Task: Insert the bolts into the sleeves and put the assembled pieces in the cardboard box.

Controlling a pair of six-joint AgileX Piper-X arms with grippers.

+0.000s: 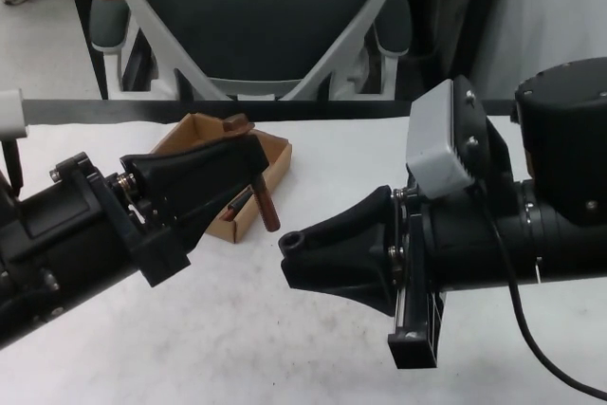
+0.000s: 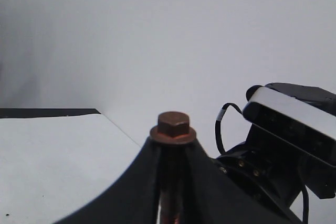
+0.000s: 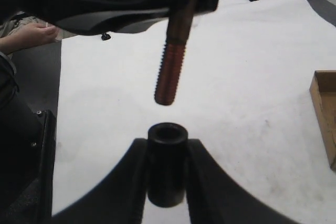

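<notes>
My left gripper (image 1: 252, 156) is shut on a copper bolt (image 1: 266, 204), which it holds over the bench in front of the cardboard box (image 1: 275, 151). In the left wrist view the bolt's hex head (image 2: 173, 125) sits on top of the shut left gripper (image 2: 172, 148). My right gripper (image 3: 167, 153) is shut on a black sleeve (image 3: 167, 166) with its bore facing the bolt. The bolt's threaded tip (image 3: 169, 80) hangs a short gap from the sleeve's mouth, apart from it. In the high view the right gripper (image 1: 296, 251) is just right of the bolt tip.
The white bench cover (image 1: 237, 329) spreads around both arms. The cardboard box's edge (image 3: 321, 103) lies off to the side in the right wrist view. A dark piece (image 1: 237, 204) lies inside the box, partly hidden. A chair (image 1: 256, 16) stands behind the bench.
</notes>
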